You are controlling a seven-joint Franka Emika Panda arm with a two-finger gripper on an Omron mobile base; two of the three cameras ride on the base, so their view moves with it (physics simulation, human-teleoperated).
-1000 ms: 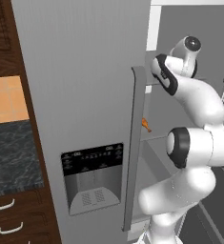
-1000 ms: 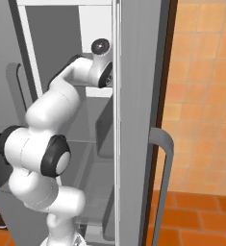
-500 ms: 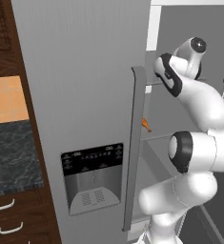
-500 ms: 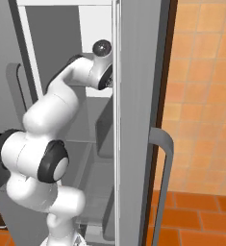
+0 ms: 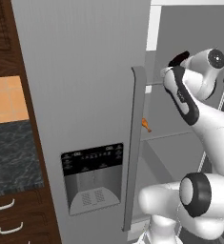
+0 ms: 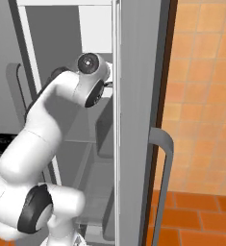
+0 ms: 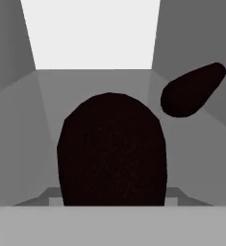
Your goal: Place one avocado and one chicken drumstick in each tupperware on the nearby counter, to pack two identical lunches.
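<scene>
Fetch step: arm inside the tall grey fridge (image 5: 85, 95), at a shelf.
Hand view: dark rounded avocado (image 7: 110, 149) right at the camera, second dark avocado (image 7: 191, 90) beyond. Gripper spread: can't tell. Next: confirm hold, withdraw toward dark speckled stone counter (image 5: 11, 157).

Base views flanking open fridge (image 5: 85, 95); hand view inside.

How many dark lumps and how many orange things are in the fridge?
Dark lumps: 2, the big dark lump and the small dark lump, hand view.
Orange things: 1, the orange bit beside the door edge, left base view.
Total: 3
</scene>
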